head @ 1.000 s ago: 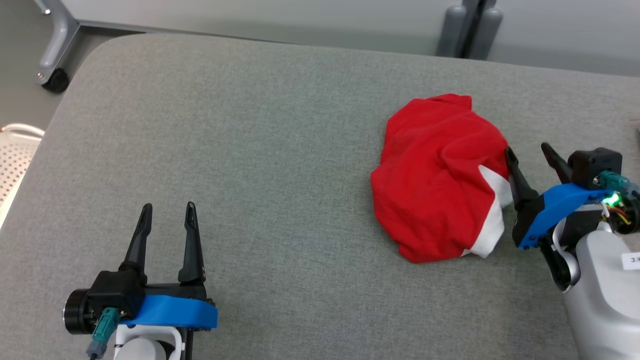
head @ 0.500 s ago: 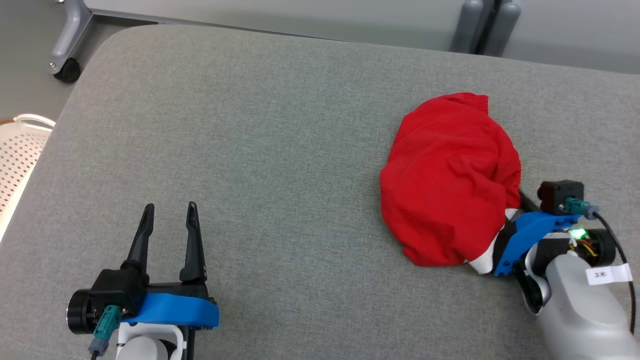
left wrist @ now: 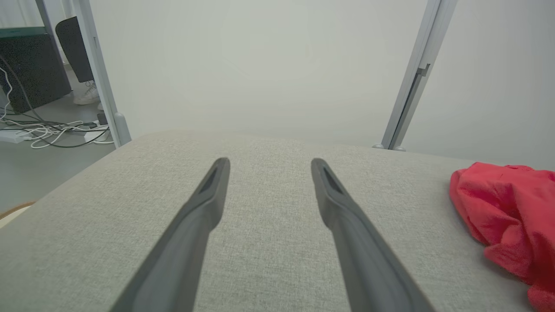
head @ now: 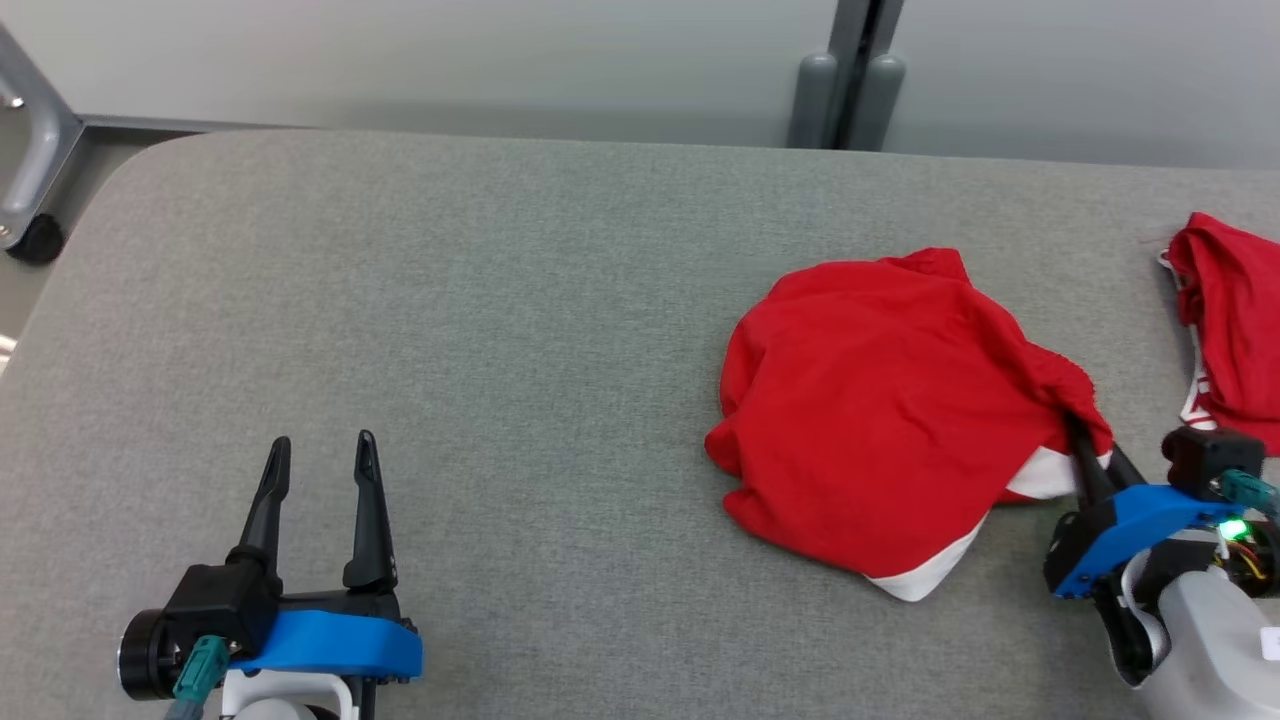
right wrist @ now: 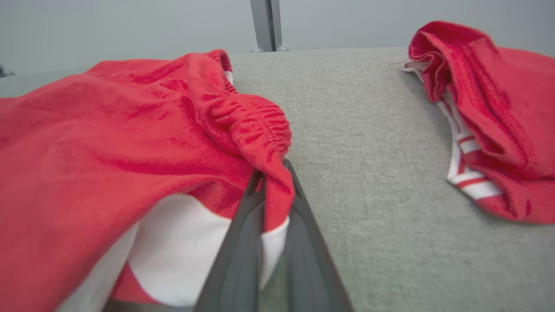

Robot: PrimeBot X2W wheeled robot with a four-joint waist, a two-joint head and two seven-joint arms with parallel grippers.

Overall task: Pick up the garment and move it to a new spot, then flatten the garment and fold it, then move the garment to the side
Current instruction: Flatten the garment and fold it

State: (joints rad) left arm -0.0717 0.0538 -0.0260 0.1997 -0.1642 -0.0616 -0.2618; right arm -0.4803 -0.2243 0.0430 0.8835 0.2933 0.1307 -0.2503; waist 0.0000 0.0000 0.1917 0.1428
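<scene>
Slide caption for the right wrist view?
Right gripper shut on the gathered edge of a red-and-white garment; a second red garment lies apart on the grey surface.

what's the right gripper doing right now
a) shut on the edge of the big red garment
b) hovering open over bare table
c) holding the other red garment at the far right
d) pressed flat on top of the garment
a: in the right wrist view the right gripper has its two fingers pinched together on a fold at the gathered edge of the red garment.
</scene>
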